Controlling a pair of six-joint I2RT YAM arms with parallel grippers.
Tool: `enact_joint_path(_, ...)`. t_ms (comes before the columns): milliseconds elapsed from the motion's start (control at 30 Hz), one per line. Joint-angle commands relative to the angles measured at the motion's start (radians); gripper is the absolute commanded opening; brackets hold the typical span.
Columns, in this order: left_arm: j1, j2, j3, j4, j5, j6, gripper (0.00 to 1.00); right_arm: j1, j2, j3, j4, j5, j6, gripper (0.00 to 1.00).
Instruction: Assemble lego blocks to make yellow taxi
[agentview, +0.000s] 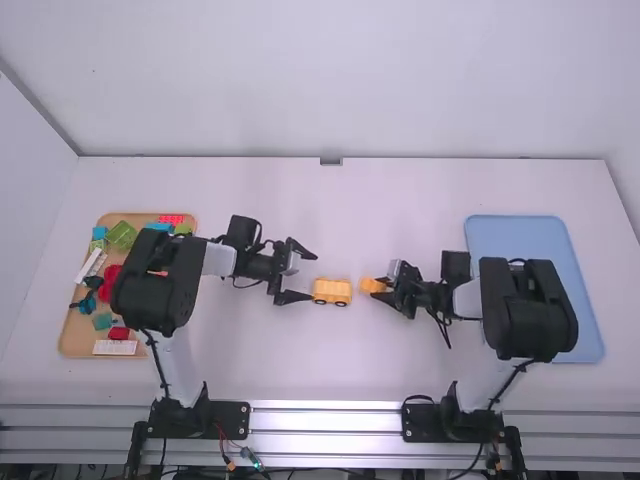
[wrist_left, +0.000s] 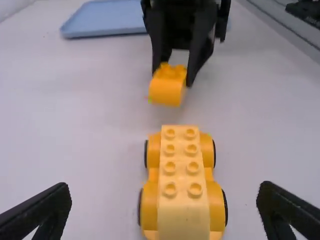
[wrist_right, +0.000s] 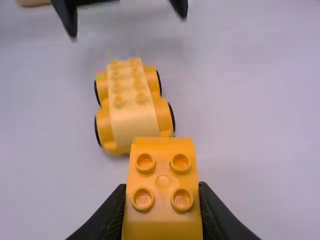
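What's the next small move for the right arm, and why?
Probably ease the right gripper toward the wheeled base and line the held block up over its studs: the block is studs-up and apart from the base, whose top studs are bare.

The yellow car (agentview: 332, 291) stands on its wheels on the white table (agentview: 400, 370), studs up. The orange four-stud block (wrist_right: 162, 187) is held near it, apart.

My arms (agentview: 178, 365) comprise white links (agentview: 219, 261) and rounded black joint housings (agentview: 528, 310), with thin black cables (agentview: 512, 378) routed externally. Rectangular black plates (agentview: 232, 418) flank each base. My left gripper (agentview: 313, 277) and right gripper (agentview: 377, 288) have black, tapered fingers (wrist_left: 47, 207).
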Motion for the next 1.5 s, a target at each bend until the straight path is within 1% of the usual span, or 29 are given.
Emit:
enact_joint_path(0,-0.036,0.003,-0.052,0.096,-0.034,-0.179,0.99,0.024,-0.056,0.038,-0.038,-0.030,0.010,0.12)
enact_joint_path(33,-0.053,0.003,-0.077,0.174,-0.074,-0.240,0.99,0.038,-0.069,0.056,-0.068,-0.026,0.010,0.13)
enact_joint_path(133,-0.087,0.003,-0.119,0.310,-0.136,-0.351,0.99,0.071,-0.078,0.097,-0.111,-0.026,0.002,0.11)
enact_joint_path(200,-0.098,0.003,-0.125,0.324,-0.143,-0.351,0.99,0.088,-0.078,0.113,-0.129,-0.027,0.000,0.11)
enact_joint_path(300,-0.105,0.018,-0.114,0.317,-0.164,-0.352,0.99,0.121,-0.078,0.146,-0.204,-0.029,-0.065,0.11)
enact_joint_path(433,-0.103,0.073,-0.074,0.281,-0.116,-0.315,0.99,0.151,-0.078,0.177,-0.286,-0.023,-0.124,0.09)
enact_joint_path(500,-0.104,0.108,-0.048,0.262,-0.084,-0.277,0.99,0.158,-0.078,0.185,-0.302,-0.005,-0.124,0.09)
enact_joint_path(700,-0.105,0.152,-0.032,0.274,-0.080,-0.269,1.00,0.155,-0.077,0.183,-0.297,-0.005,-0.118,0.08)
enact_joint_path(767,-0.101,0.157,-0.040,0.303,-0.072,-0.270,0.97,0.156,-0.078,0.183,-0.296,-0.004,-0.118,0.07)
enact_joint_path(800,-0.103,0.158,-0.045,0.318,-0.071,-0.274,0.93,0.155,-0.077,0.183,-0.296,-0.004,-0.118,0.08)
enact_joint_path(833,-0.106,0.158,-0.055,0.338,-0.071,-0.273,0.87,0.155,-0.077,0.183,-0.296,-0.004,-0.118,0.07)
enact_joint_path(867,-0.106,0.158,-0.058,0.343,-0.072,-0.273,0.86,0.156,-0.078,0.183,-0.296,-0.004,-0.118,0.07)
enact_joint_path(900,-0.103,0.158,-0.068,0.359,-0.078,-0.273,0.81,0.155,-0.077,0.183,-0.296,-0.004,-0.119,0.07)
enact_joint_path(933,-0.104,0.158,-0.074,0.367,-0.081,-0.273,0.79,0.155,-0.077,0.183,-0.296,-0.005,-0.122,0.07)
enact_joint_path(1000,-0.109,0.158,-0.084,0.384,-0.082,-0.273,0.72,0.156,-0.077,0.183,-0.295,-0.005,-0.121,0.06)
enact_joint_path(1233,-0.111,0.158,-0.083,0.384,-0.085,-0.273,0.64,0.164,-0.077,0.183,-0.292,-0.004,-0.118,0.04)
enact_joint_path(1300,-0.111,0.158,-0.083,0.386,-0.082,-0.271,0.60,0.175,-0.077,0.183,-0.291,-0.002,-0.122,0.04)
enact_joint_path(1333,-0.111,0.158,-0.084,0.388,-0.085,-0.269,0.56,0.179,-0.076,0.183,-0.288,0.003,-0.120,0.04)
enact_joint_path(1467,-0.117,0.158,-0.084,0.389,-0.091,-0.269,0.54,0.200,-0.060,0.184,-0.262,0.022,-0.117,0.03)
